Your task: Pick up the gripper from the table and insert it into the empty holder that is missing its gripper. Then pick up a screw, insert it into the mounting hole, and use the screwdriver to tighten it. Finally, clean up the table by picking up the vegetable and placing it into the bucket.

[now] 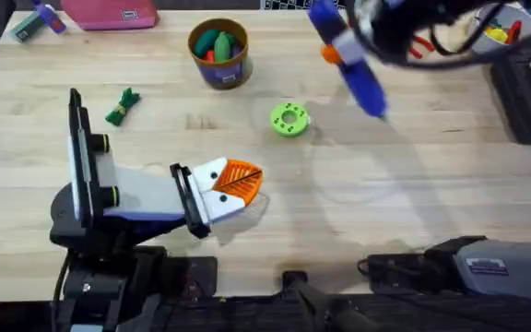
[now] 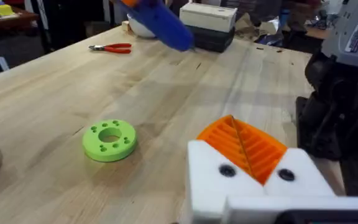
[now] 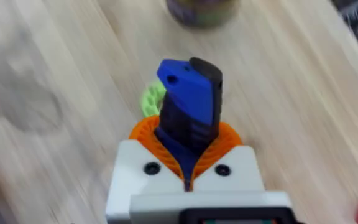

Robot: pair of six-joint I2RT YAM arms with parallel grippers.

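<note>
- above the table at about one o'clock from its centre, the right gripper (image 3: 188,158) is raised, its orange pads (image 3: 225,140) clamped on the blue screwdriver (image 1: 358,69), which slants down toward the wood.
- at roughly seven o'clock from centre, the left gripper (image 1: 236,183) lies low over the table, its two orange pads (image 2: 244,146) pressed together with nothing between them; both pads sit in their white holder (image 2: 253,186) blocks, each with a dark hole.
- the bright-green ring (image 1: 289,120) with holes lies flat near centre, at about one o'clock from the left gripper's tips.
- the vegetable (image 1: 123,107), a dark-green bundle, lies on the wood at ten o'clock, well apart from both grippers.
- the bucket (image 1: 218,53) stands at about eleven o'clock near the far edge, with green and red items inside.
- red-handled pliers (image 2: 112,48) rest on the table, seen past the ring from the left wrist.
</note>
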